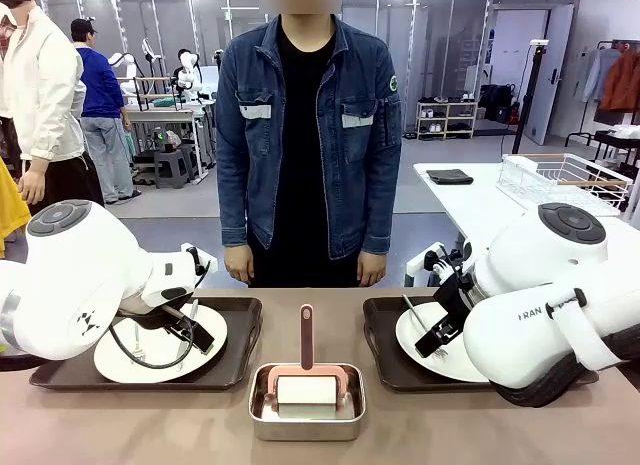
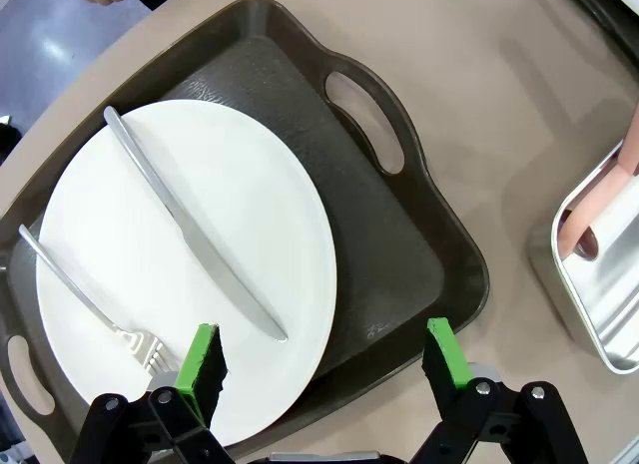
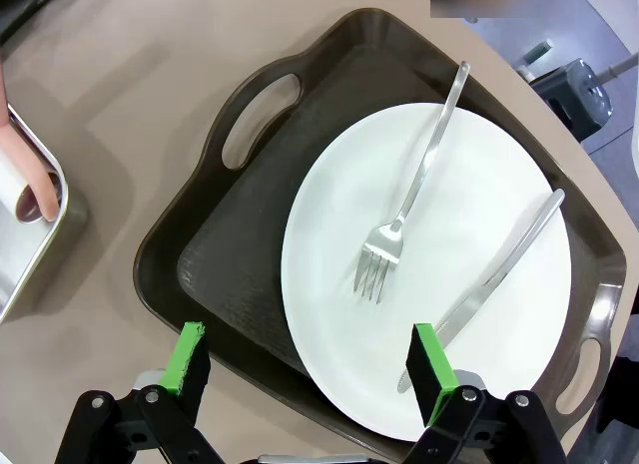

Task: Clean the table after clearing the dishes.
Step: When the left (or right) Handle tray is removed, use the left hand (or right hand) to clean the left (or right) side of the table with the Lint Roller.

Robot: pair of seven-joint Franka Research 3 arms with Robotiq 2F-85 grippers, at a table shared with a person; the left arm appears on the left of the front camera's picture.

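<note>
Over edge of left tray [image 2: 399, 274], hovers with left gripper [image 2: 321, 349] spread wide. Hovers likewise over edge of right tray [image 3: 230, 274], right gripper [image 3: 308, 344] spread wide.

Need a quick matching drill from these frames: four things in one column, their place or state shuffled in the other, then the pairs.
Things
1. pink-handled roller
2. left pincer
3. wire basket
4. knife

Place or state
A. on the white side table
B. lying across a white plate
C. open above a dark tray
D. in the steel pan

Pairs: 1-D, 2-C, 3-A, 4-B
</note>
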